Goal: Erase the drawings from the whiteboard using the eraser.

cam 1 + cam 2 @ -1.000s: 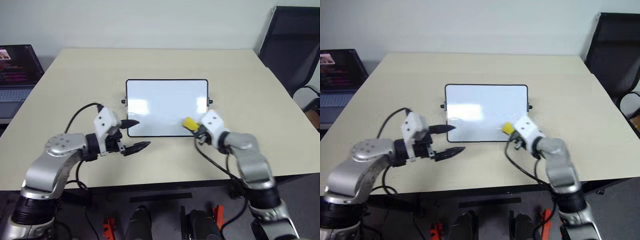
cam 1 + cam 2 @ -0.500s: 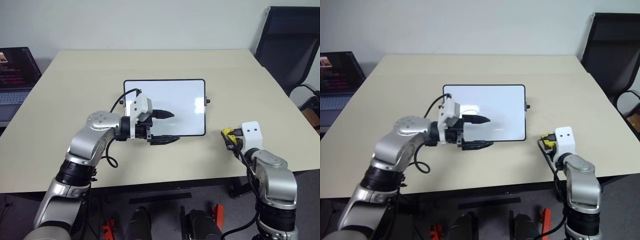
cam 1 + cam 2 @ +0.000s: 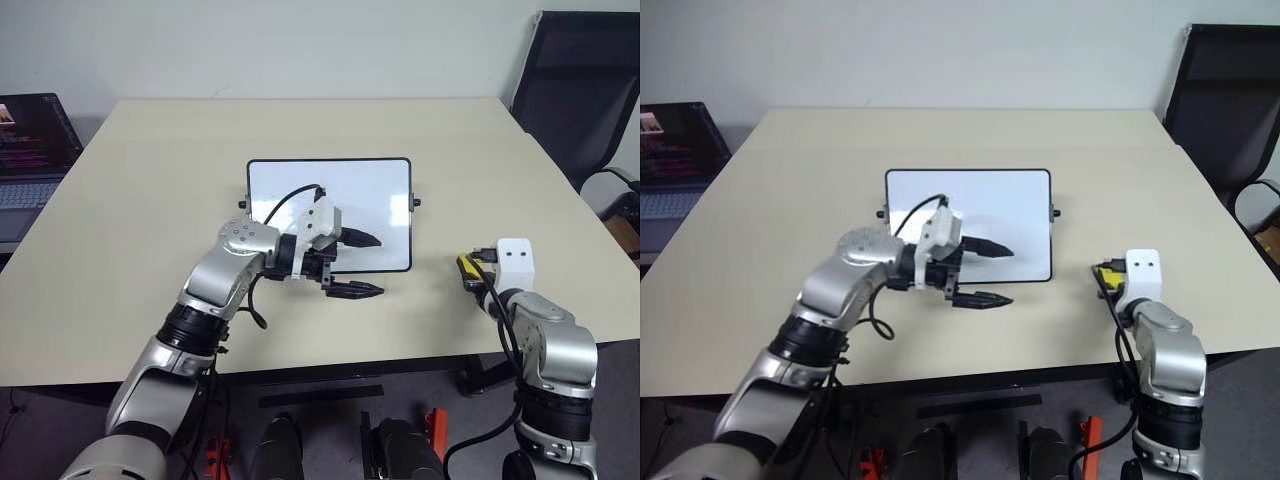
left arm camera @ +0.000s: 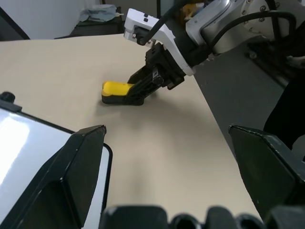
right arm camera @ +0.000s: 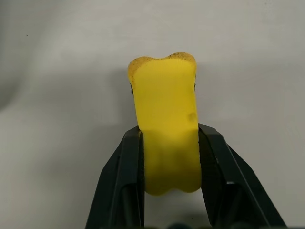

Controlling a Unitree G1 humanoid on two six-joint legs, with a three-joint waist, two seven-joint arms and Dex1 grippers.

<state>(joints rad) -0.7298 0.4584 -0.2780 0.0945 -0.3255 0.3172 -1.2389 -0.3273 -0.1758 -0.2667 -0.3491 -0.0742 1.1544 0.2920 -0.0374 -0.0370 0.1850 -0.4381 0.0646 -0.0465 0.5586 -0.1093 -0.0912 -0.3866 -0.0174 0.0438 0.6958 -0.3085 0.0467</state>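
The whiteboard (image 3: 330, 190) lies flat at the table's middle, and its visible surface is plain white. The drawings are out of view. My left gripper (image 3: 379, 266) is open, pointing right over the board's near right part. One finger is above the board and the other above the table in front of it. The yellow eraser (image 5: 166, 114) is pinched by my right gripper (image 5: 169, 136), which is shut on it. It sits low over the table to the right of the board (image 4: 28, 143), apart from it. In the left wrist view the eraser (image 4: 116, 88) looks down at the tabletop.
An open laptop (image 3: 28, 140) stands off the table's left side. A black chair (image 3: 580, 90) is at the back right. The table's near edge (image 3: 330, 365) runs on my side of both grippers.
My right gripper carried the eraser off the board's near right corner, rightward and down to the table. My left gripper swung right along the board's front edge to its right part.
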